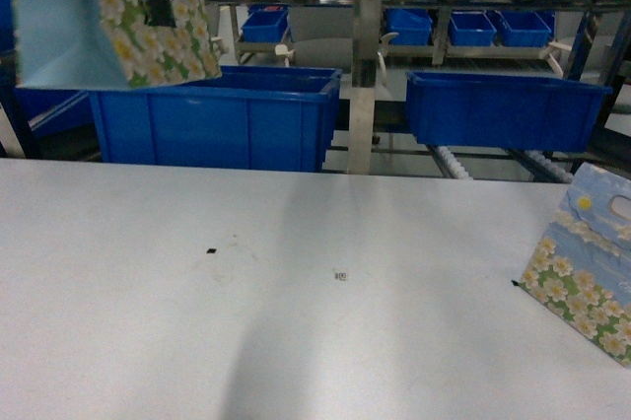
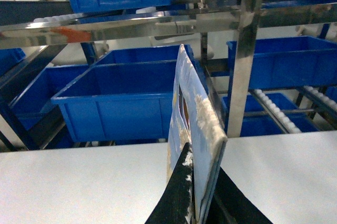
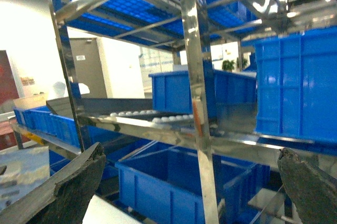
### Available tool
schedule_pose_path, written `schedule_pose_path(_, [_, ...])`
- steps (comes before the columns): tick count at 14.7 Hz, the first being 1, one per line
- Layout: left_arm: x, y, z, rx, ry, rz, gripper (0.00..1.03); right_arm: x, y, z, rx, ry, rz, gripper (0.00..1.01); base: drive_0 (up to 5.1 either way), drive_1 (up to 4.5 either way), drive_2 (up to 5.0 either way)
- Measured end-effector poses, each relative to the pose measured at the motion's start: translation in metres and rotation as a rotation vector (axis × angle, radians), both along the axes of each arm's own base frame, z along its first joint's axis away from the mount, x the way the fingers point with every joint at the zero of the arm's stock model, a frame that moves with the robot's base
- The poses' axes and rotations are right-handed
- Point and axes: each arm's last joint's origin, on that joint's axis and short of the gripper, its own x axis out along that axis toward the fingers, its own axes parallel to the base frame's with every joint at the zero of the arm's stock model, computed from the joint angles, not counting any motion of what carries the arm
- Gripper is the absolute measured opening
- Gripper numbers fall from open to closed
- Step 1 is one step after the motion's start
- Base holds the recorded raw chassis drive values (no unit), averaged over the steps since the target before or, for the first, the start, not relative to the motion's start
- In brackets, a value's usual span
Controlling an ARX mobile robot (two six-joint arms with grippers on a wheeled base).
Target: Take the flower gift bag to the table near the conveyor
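Observation:
A flower gift bag, pale blue with white daisies, hangs in the air at the top left of the head view, above the white table. In the left wrist view my left gripper is shut on the edge of this bag, with a black finger on either side of it. A second flower gift bag stands tilted on the table at the right edge. My right gripper is open and holds nothing, facing the rack. Neither gripper shows in the head view.
Behind the table's far edge runs the conveyor with white rollers and a steel post. Two large blue bins sit on it, with smaller bins on shelves behind.

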Motion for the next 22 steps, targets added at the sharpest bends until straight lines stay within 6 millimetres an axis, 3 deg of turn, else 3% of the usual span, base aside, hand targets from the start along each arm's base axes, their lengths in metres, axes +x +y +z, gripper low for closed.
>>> schedule_pose_path(3, [0.047,-0.017,-0.009,0.072,0.029,-0.009,0.02,0.003,0.000,-0.009,0.011,0.030,0.004,0.98,0.0,0.00,0.0])
schedule_pose_path(6, [0.076,-0.026,-0.015,0.111,0.028,-0.012,0.02,0.002,0.000,-0.007,0.011,0.028,0.004,0.98,0.0,0.00,0.0])
schedule_pose_path(8, [0.099,-0.016,-0.042,0.138,0.087,0.031,0.02,0.002,0.000,-0.007,0.010,0.027,0.004,0.98,0.0,0.00,0.0])
schedule_pose_path(12, [0.120,-0.006,-0.078,0.141,0.149,0.083,0.02,0.002,0.000,-0.007,0.010,0.028,0.005,0.98,0.0,0.00,0.0])
schedule_pose_path(16, [0.128,-0.014,-0.109,0.165,0.211,0.075,0.02,0.002,0.000,-0.007,0.010,0.027,0.005,0.98,0.0,0.00,0.0])
schedule_pose_path(19, [0.139,-0.035,-0.120,0.182,0.230,0.057,0.02,0.002,0.000,-0.007,0.011,0.028,0.005,0.98,0.0,0.00,0.0])
schedule_pose_path(22, [0.138,-0.048,-0.116,0.220,0.203,0.037,0.02,0.002,0.000,-0.007,0.010,0.027,0.004,0.98,0.0,0.00,0.0])
